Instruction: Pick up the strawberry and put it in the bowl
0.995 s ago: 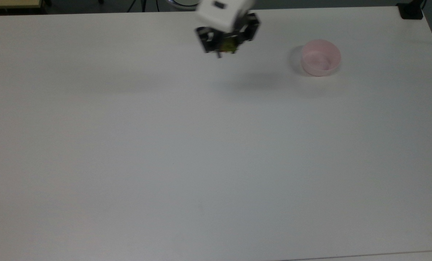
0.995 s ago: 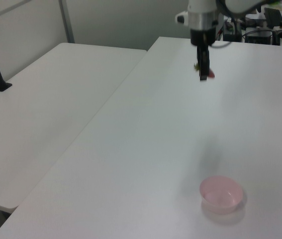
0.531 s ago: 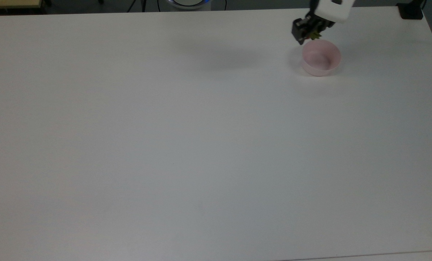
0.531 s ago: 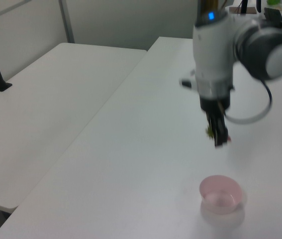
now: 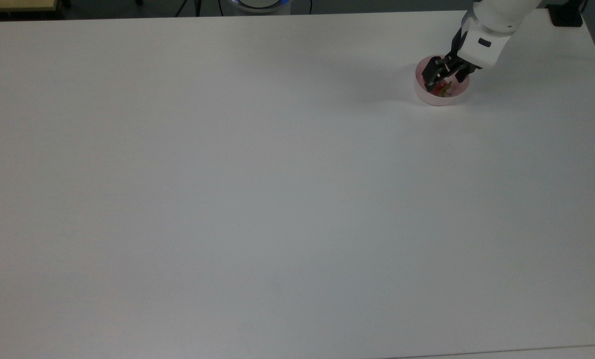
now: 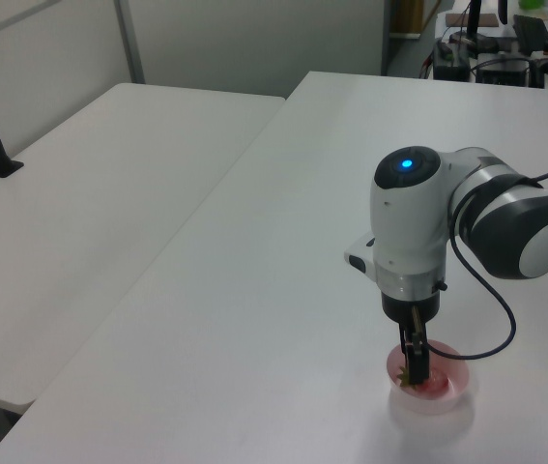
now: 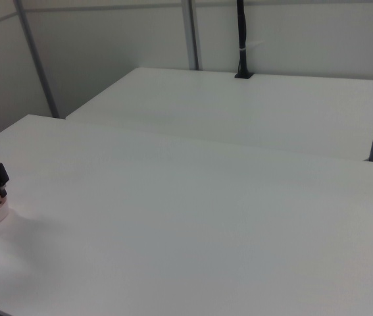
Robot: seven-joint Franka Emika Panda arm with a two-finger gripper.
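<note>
My gripper (image 5: 443, 82) is low inside the bowl (image 5: 429, 97) at the top view's far right, fingers spread apart. The strawberry (image 5: 444, 89) lies in the bowl between them. I should lift straight up, without touching the rim.

No text, label or number is legible.

Even, soft overhead light washes my white table (image 5: 227, 199) pale and slightly grey-blue, with no hard glare. My arm casts a faint, diffuse shadow at about nine o'clock from the bowl (image 5: 429, 97) in the top view. All three views look a little soft and grainy, low in contrast.
</note>
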